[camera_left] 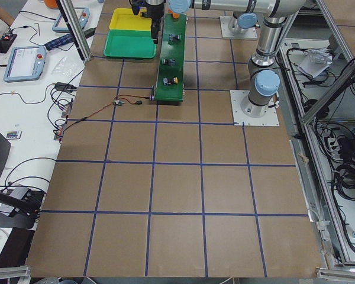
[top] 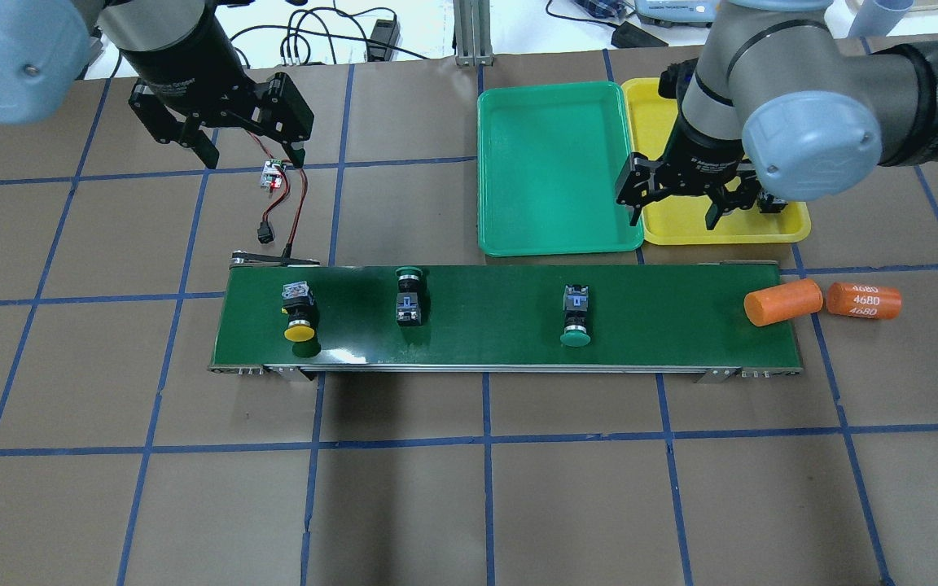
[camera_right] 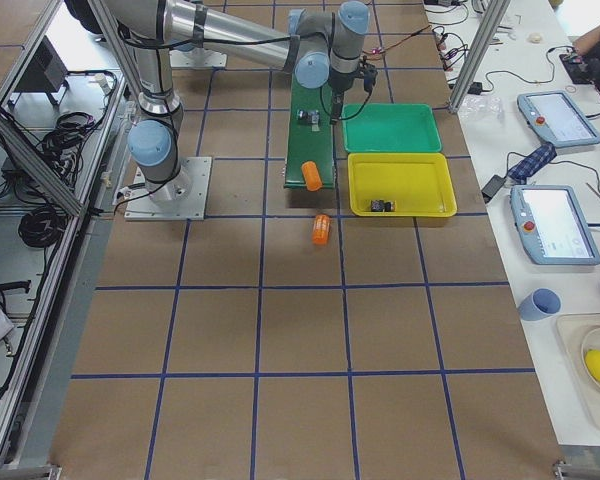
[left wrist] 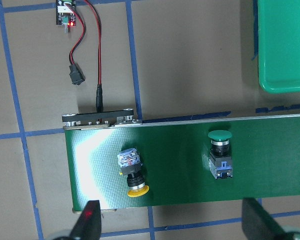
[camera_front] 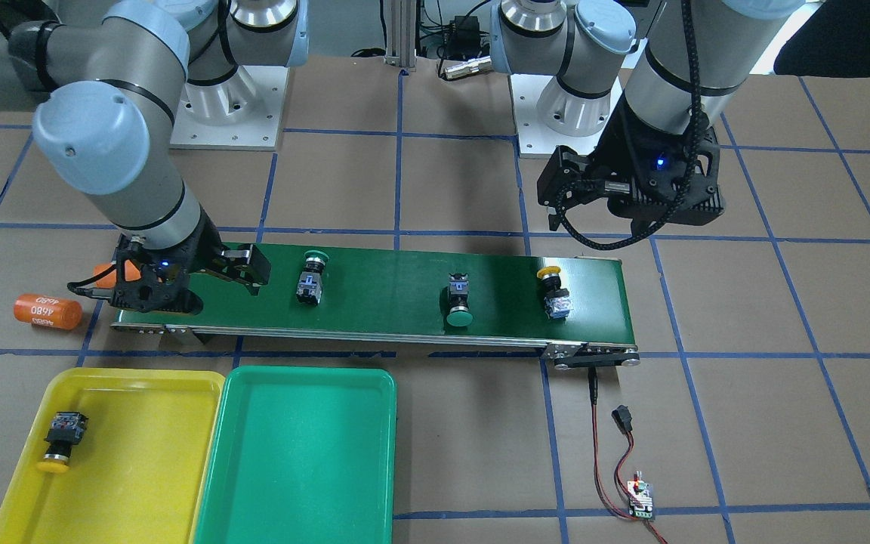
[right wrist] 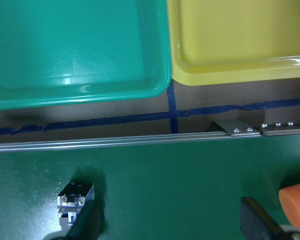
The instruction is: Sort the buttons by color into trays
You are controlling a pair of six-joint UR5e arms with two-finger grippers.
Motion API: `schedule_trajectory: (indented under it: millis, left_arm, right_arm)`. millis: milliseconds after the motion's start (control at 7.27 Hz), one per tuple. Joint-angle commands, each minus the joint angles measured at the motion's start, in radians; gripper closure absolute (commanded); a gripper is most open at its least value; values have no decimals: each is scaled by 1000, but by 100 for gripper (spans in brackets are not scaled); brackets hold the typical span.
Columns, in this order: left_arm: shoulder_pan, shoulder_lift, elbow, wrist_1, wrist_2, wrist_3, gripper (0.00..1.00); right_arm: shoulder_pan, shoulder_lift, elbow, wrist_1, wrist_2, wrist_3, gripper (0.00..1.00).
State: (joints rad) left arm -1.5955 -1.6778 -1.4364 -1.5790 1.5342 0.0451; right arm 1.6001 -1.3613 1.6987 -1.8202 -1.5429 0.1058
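On the dark-green belt lie three buttons: a yellow one [top: 300, 313] [left wrist: 132, 170] at its left end, a green one [top: 409, 295] [left wrist: 220, 152] beside it, and another green one [top: 576, 316] [camera_front: 460, 302] right of the middle. A second yellow button [camera_front: 61, 438] lies in the yellow tray [camera_front: 140, 393] [top: 729, 232]. The green tray [top: 554, 163] [camera_front: 291, 453] holds nothing. My left gripper [top: 256, 159] [left wrist: 172, 225] hangs open high above the belt's left end. My right gripper [top: 672, 216] [right wrist: 172, 225] is open above the belt's right end, with a button's grey body [right wrist: 75, 200] by one finger.
One orange cylinder [top: 782, 301] lies on the belt's right end and another [top: 864, 299], marked 4680, lies on the table beside it. A small circuit board [top: 273, 175] with red and black wires sits beyond the belt's left end. The trays stand side by side beyond the belt.
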Motion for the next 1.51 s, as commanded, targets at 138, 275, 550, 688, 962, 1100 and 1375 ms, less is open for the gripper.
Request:
schedule_trajectory:
  millis: [138,275,550,688,962,1100,1375]
  left_arm:
    - [2,7,-4,5,1,-4,0]
    - [2,7,-2,2,4,-4,0]
    - [6,6,13,-16,9,-4,0]
    - [15,0,24,-16,12,-4,0]
    - [31,-23,74,-54,11,-5,0]
    - [34,-42,124,-97,11,-5,0]
    - [26,-36,120,-124,12,-4,0]
  right_arm:
    - [67,69,7,-2,1,87,0]
    - [73,85,7,-2,3,87,0]
    - [86,119,27,-2,1,94,0]
    - [86,125,45,1,-2,130,0]
    - [84,128,67,15,-2,166,42]
    - [81,126,67,15,-3,167,83]
    - [77,120,62,16,-5,166,100]
